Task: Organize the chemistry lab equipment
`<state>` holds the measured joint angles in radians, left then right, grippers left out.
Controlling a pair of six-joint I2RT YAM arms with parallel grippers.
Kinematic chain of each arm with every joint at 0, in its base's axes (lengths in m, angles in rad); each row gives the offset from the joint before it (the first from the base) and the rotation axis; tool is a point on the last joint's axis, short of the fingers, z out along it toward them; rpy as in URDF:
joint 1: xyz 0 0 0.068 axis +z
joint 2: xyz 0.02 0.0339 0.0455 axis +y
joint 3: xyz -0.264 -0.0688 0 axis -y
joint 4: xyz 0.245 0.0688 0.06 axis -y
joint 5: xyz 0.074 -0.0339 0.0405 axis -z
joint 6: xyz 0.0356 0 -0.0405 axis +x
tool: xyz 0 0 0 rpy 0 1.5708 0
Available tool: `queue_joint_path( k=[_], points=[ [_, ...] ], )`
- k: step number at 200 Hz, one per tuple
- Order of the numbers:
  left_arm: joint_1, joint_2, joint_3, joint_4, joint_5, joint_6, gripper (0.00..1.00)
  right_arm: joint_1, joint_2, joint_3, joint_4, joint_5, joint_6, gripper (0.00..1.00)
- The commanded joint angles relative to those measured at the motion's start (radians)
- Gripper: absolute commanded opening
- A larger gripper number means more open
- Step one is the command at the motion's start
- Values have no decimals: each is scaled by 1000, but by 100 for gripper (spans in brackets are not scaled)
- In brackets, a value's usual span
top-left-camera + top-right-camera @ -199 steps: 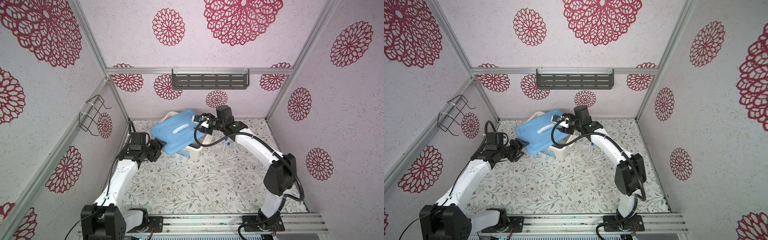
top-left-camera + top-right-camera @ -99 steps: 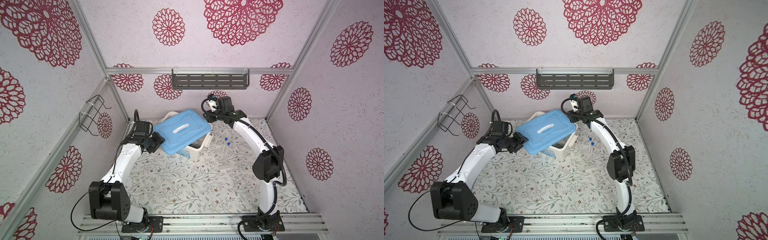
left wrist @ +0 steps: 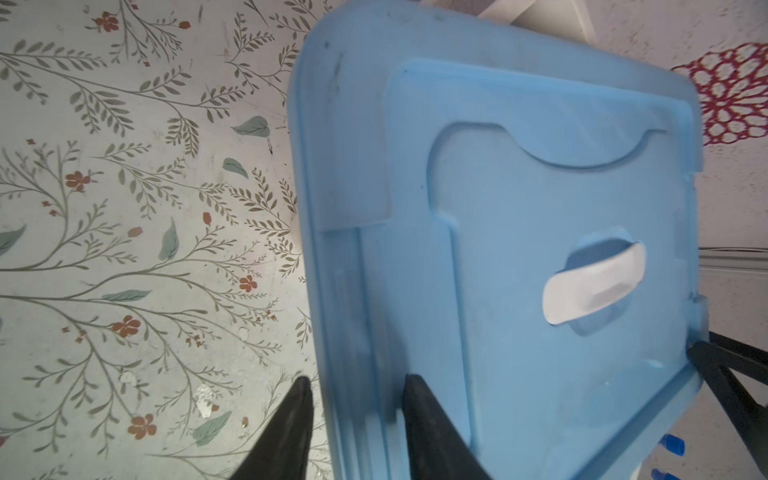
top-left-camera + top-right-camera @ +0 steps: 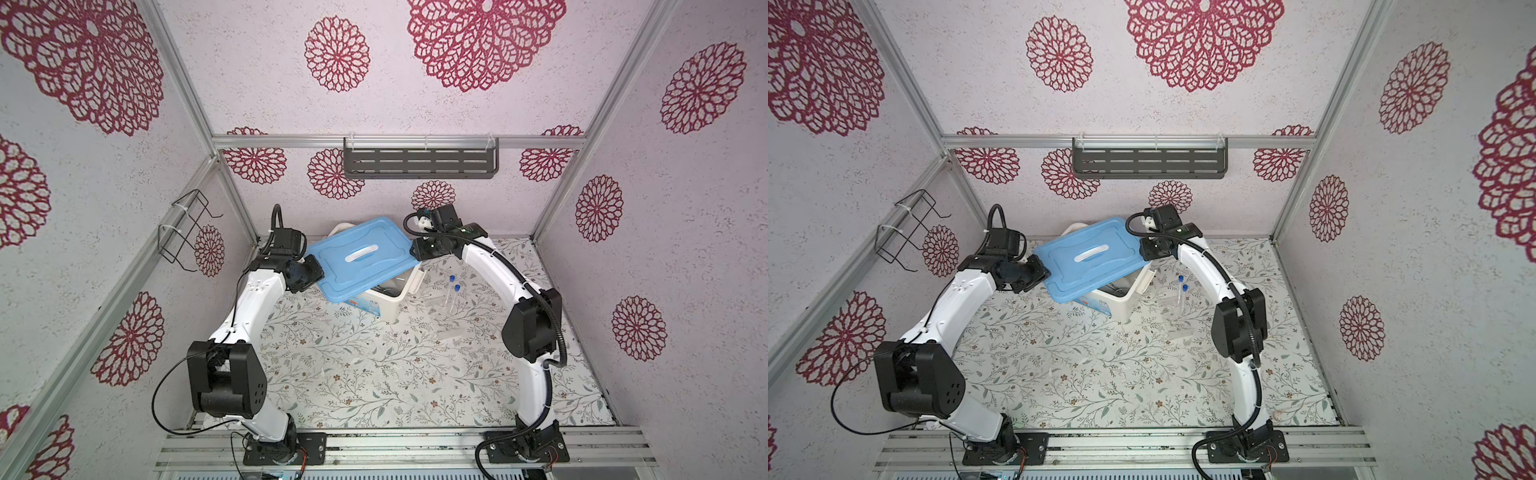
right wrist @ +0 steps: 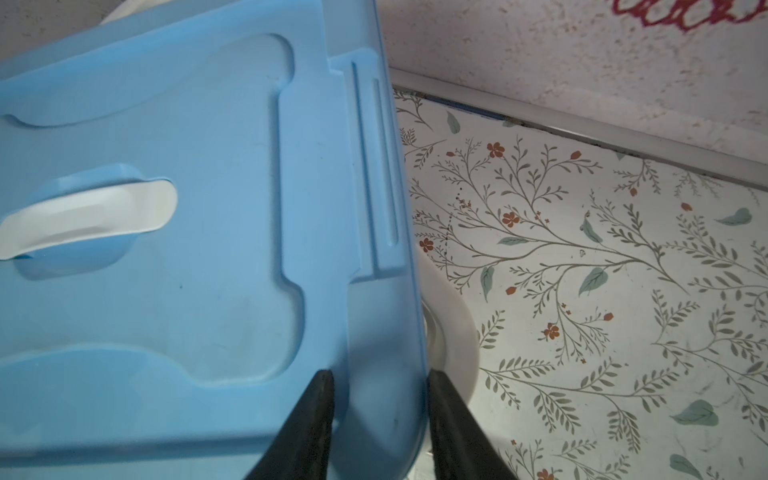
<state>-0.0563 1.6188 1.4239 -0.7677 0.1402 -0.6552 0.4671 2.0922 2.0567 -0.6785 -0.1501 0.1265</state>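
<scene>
A blue lid (image 4: 361,262) with a white handle lies askew over the white box (image 4: 384,305), in both top views. My left gripper (image 4: 313,270) is closing on the lid's left rim: one finger (image 3: 419,415) lies on top, the other outside the edge. My right gripper (image 4: 415,253) is closing on the lid's right rim (image 5: 386,332) the same way. Two clear blue-capped test tubes (image 4: 453,291) lie on the table right of the box, next to small clear glassware (image 4: 451,332). The lid hides most of the box's inside.
A grey slotted shelf (image 4: 419,162) hangs on the back wall above the box. A black wire basket (image 4: 183,232) is fixed to the left wall. The box stands close to the back wall. The floral table (image 4: 374,382) stretches toward the front rail.
The lid shifted slightly over the box. My left gripper moved a little toward the back along its rim. Both grippers' jaws narrowed.
</scene>
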Motion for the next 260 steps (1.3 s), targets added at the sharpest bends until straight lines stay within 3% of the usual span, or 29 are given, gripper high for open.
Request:
queue_joint_path(
  k=[1,69,124,196,260],
  points=[
    [6,38,39,-38,-49,89,38,25,-72,-54,-36,-29,21,39],
    [6,94,112,-94,-157,187,35,75,-237,-292,93,-37,81,36],
    [6,169,232,-109,-144,239,30,138,-335,-396,101,9,108,36],
    [4,221,325,-94,-136,237,27,163,-467,-572,204,12,266,36],
    [-32,260,359,-50,-194,226,26,176,-475,-590,224,3,334,40]
  ],
)
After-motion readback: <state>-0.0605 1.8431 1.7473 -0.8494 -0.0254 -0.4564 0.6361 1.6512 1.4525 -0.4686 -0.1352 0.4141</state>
